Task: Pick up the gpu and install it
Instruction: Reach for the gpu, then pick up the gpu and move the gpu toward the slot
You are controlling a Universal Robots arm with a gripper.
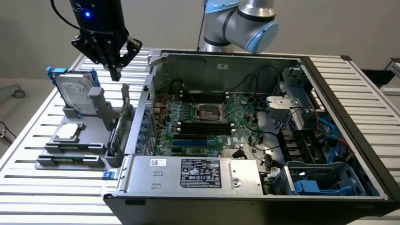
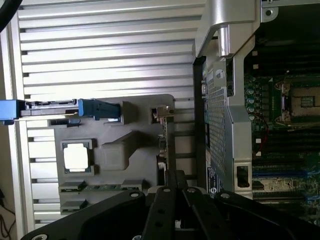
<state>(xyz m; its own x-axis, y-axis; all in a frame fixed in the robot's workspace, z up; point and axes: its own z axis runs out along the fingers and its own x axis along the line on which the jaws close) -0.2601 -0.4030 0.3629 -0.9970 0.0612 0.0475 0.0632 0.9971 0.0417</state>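
Together in grey holder (image 1: 62,163) — gpu (image 1: 117,133), hard drive (image 1: 74,93)

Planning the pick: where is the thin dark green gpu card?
The dark green gpu card stands on edge in the grey holder, on the exterior view's left, between the upright silver hard drive and the open black computer case.

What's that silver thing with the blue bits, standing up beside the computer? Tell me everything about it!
That is a hard drive. It is a flat silver-grey box that looks like metal, with a white label on its face and a blue, plastic-looking frame along its edges, ending in small tabs on top. It stands upright on one edge in a slot of the grey holder, on the exterior view's left of the computer case. Only the holder touches it.
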